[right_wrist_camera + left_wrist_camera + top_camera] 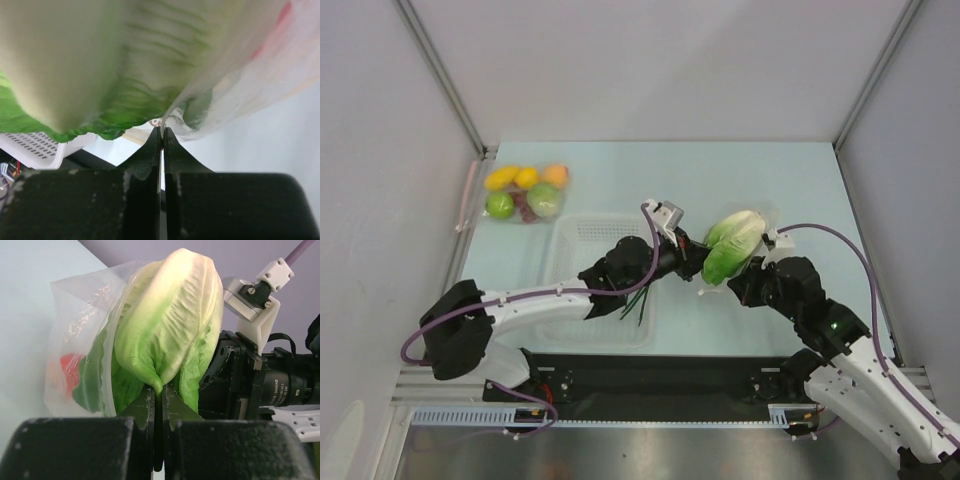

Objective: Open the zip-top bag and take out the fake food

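1. Green and pale, the lettuce head point(732, 245) sticks halfway out of the zip-top bag point(80, 330), just right of the white basket point(570, 250).
2. The left gripper point(158, 392) is pinched together on the lettuce head's leaf edge.
3. The right gripper point(161, 132) is clamped on the zip-top bag's thin rim.
4. A red tomato point(70, 367) lies inside the bag.

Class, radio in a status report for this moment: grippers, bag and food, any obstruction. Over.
Left gripper shut on lettuce tip. Right gripper shut on bag edge. Lettuce partly out, tomato inside bag. No obstruction seen.
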Robot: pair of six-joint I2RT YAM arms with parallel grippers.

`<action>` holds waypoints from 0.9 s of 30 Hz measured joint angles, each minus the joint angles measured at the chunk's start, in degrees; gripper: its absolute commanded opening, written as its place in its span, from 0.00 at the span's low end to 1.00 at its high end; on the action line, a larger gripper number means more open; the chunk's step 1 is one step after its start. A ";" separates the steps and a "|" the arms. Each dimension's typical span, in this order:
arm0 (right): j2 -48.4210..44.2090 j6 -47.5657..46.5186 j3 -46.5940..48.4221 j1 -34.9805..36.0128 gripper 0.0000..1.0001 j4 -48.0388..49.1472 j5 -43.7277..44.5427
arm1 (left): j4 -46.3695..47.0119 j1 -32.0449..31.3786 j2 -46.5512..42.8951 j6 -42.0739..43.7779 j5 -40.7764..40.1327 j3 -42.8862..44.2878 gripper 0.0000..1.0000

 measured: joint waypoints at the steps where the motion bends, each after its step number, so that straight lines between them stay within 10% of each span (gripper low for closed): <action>1: -0.15 0.15 -0.37 0.00 0.00 0.13 0.11 | 0.44 0.42 0.00 -1.09 0.94 -0.42 0.00; 27: 1.38 2.23 -0.55 -0.57 0.00 0.13 7.04 | 13.92 9.60 -8.24 -15.96 37.57 -1.49 0.00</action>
